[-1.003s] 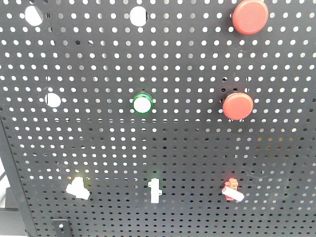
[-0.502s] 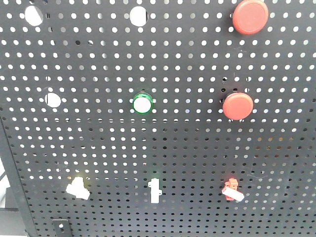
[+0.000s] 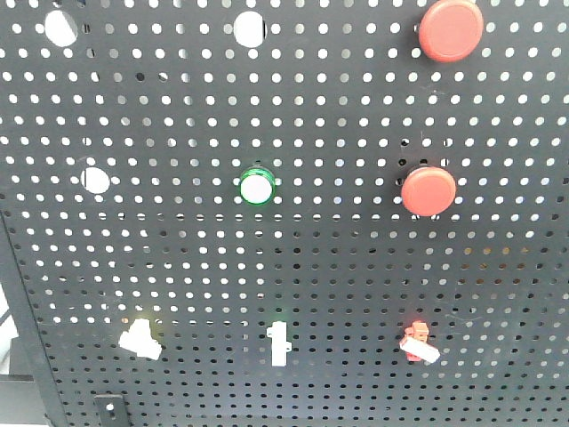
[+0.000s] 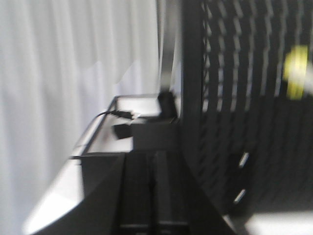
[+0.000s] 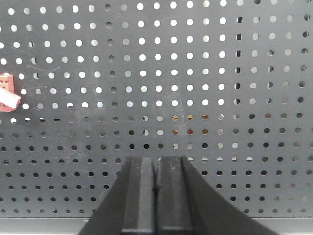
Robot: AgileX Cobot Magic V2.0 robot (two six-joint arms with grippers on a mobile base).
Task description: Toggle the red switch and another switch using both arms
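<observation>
Matt black perforated board (image 3: 178,258), sheet metal by its look, smooth red plastic buttons (image 3: 451,30) with a soft sheen, red switch (image 3: 418,342) of smooth plastic, right gripper (image 5: 156,161) with matt black jaws, white cloth curtain (image 4: 58,73) beside the board.

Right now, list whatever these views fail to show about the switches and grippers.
Front view: neither arm is in frame, so their distance to the red switch and yellow-based switch is unknown.
Left wrist view: blur reduces something on the board to a yellow smear; lever position unreadable.
Right wrist view: the left edge cuts off the red switch.
</observation>
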